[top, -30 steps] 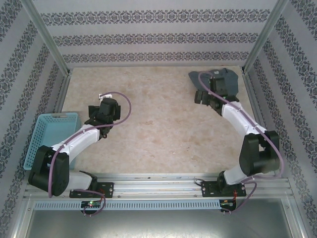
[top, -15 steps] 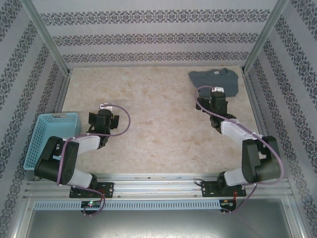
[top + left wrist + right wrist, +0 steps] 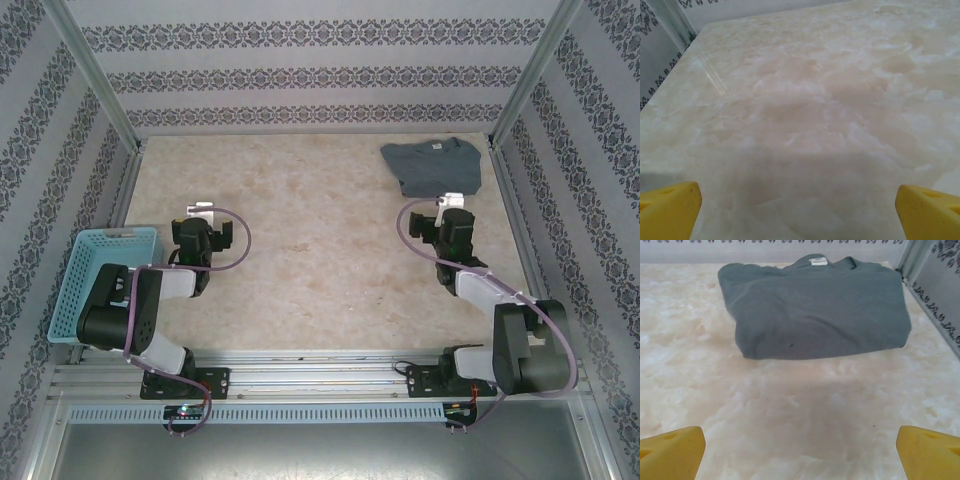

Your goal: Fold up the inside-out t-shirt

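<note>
Top view: shirt point(image 3: 432, 165) seen folded at upper right; left gripper point(image 3: 203, 232) at left-centre, right gripper point(image 3: 447, 222) below shirt, apart from it. Left wrist: fingers point(image 3: 670, 207) spread wide, nothing held. Right wrist: fingers point(image 3: 671, 449) spread wide, shirt lying upper centre, untouched.

Black-and-white arms point(image 3: 485, 290) carry purple cables point(image 3: 247, 237) and yellow fingertips point(image 3: 667, 210).
</note>
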Motion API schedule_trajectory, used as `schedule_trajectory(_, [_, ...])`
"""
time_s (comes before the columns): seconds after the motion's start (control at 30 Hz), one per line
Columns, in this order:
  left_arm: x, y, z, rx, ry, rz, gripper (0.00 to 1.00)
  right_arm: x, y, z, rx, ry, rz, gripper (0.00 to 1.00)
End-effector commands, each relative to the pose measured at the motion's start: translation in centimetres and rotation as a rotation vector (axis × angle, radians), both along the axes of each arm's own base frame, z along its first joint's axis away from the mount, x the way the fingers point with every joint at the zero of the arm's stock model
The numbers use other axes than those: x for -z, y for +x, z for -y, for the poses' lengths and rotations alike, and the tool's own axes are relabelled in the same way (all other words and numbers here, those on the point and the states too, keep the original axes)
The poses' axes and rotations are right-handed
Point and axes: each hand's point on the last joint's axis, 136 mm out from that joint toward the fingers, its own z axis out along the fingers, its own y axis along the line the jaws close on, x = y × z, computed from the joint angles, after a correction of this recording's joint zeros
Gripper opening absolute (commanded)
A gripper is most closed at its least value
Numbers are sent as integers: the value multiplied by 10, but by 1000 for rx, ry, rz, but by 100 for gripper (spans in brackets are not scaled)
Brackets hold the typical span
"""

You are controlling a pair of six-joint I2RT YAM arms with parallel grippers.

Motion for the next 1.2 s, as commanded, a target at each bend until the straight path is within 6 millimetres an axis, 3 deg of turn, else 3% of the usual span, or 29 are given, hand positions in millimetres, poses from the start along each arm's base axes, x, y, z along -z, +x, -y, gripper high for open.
schedule_trajectory(0.0, [-10,5,2,13,-51,65,100,0,7,0,-27,11,59,98])
schedule_trajectory(0.23, [-3,-7,-5,1,-95,119,100,-9,4,-3,-86,34,165,98])
schedule_trajectory(0.57, [-4,-2,-10,-29,-85,128,100,14,17,-12,-140,42,143,98])
schedule_trajectory(0.73, [-4,-2,-11,-32,-86,124,100,15,17,1,-41,19,130,98])
schedule_trajectory(1.17, [-5,-2,-11,-32,-84,127,100,15,17,1,-35,14,134,98])
